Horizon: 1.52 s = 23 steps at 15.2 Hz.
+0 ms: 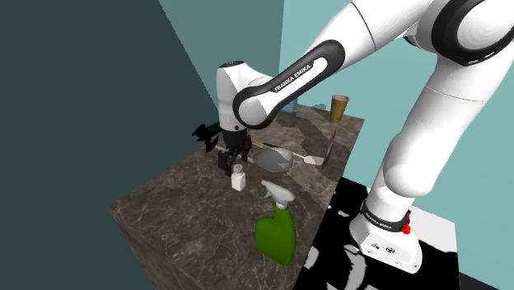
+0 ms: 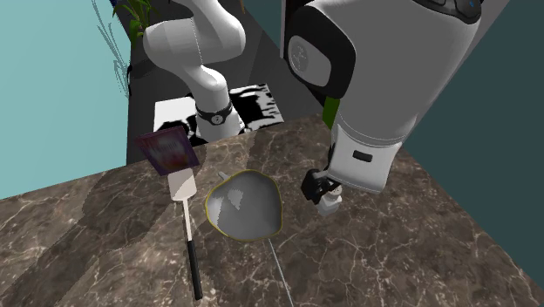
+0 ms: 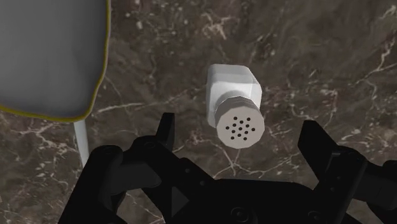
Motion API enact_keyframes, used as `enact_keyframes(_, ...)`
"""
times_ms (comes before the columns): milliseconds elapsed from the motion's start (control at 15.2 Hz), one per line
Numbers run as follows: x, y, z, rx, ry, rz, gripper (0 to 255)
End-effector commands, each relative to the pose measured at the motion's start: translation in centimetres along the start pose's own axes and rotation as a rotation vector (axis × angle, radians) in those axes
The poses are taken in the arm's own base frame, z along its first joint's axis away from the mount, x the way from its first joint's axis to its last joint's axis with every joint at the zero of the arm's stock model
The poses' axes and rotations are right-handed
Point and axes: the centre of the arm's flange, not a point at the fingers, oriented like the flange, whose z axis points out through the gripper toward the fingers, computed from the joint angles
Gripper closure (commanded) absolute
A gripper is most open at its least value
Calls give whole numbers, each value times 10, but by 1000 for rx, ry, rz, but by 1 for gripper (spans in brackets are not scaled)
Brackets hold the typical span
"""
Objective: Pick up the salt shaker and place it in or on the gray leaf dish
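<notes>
1. At the far left of the counter in the shoulder view, a black and green thing sits at the back edge. What it is cannot be told.
2. Next, the gripper hangs just above the salt shaker. In the wrist view its fingers stand apart, and the shaker's cap lies between them without touching either.
3. The salt shaker stands upright on the dark marbled top. It has a white square body and a grey cap with holes.
4. Just beside it to the right lies the leaf dish, grey with a yellowish rim, apart from the shaker.
5. A green spray bottle stands near the front edge.
6. Further right, a spatula lies with its white blade beside the dish.
7. A purple flat thing leans there, with a brown cup behind it.
8. The stand sits at the lower right.
</notes>
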Motion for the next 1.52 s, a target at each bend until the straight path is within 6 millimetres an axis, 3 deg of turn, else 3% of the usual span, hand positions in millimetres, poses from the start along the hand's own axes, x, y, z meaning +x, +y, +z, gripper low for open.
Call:
enact_keyframes(0, 0, 0, 0, 0, 0, 0, 0)
enact_keyframes(66, 0, 0, 0, 0, 0, 0, 0)
enact_keyframes(132, 0, 0, 0, 0, 0, 0, 255)
enact_keyframes(726, 0, 0, 0, 0, 0, 0, 255)
enact_keyframes(1452, -1, 0, -58, 0, 0, 0, 255)
